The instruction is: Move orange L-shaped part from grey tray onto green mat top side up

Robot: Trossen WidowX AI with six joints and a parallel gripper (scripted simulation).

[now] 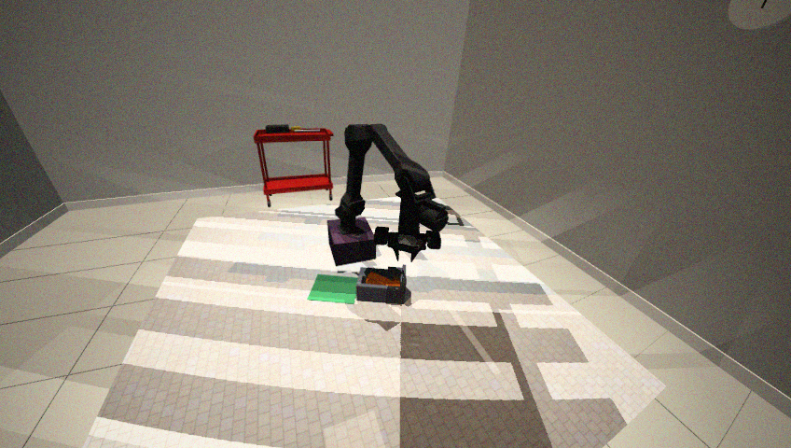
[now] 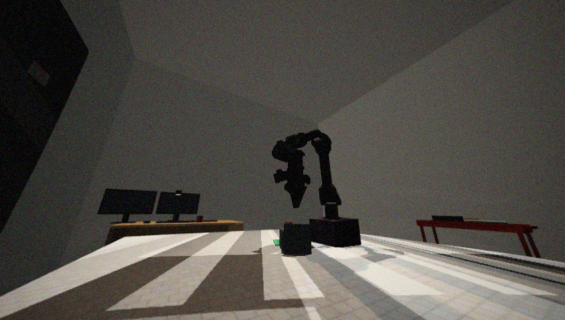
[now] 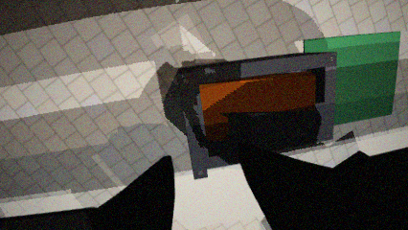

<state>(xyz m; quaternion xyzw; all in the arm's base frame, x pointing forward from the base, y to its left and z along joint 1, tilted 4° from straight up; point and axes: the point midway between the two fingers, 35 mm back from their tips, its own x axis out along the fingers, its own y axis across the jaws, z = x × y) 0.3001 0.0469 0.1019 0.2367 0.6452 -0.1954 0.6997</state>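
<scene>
The orange L-shaped part [image 1: 382, 279] [image 2: 288, 223] [image 3: 268, 93] is in the grey tray [image 1: 371, 294] [image 2: 295, 239] [image 3: 328, 115]. Its L-shaped end lies low, on the side away from the mat. Its straight end is tipped up toward the mat and shows just above the tray's rim in the exterior view. A dark gap shows beyond that end in the wrist view. The green mat [image 1: 333, 288] [image 2: 276, 242] [image 3: 366, 81] lies beside the tray, with nothing on it. My gripper [image 1: 405, 259] [image 2: 296, 206] [image 3: 205, 157] is partly open and empty, above the tray and pointing down. Shadow hides part of the pocket.
The arm's dark purple base block [image 1: 352, 246] [image 2: 334, 231] stands behind the tray. A red cart [image 1: 297, 183] [image 2: 476, 225] and a desk [image 2: 174, 227] with two monitors stand farther off. Bands of light and shadow cross the table top.
</scene>
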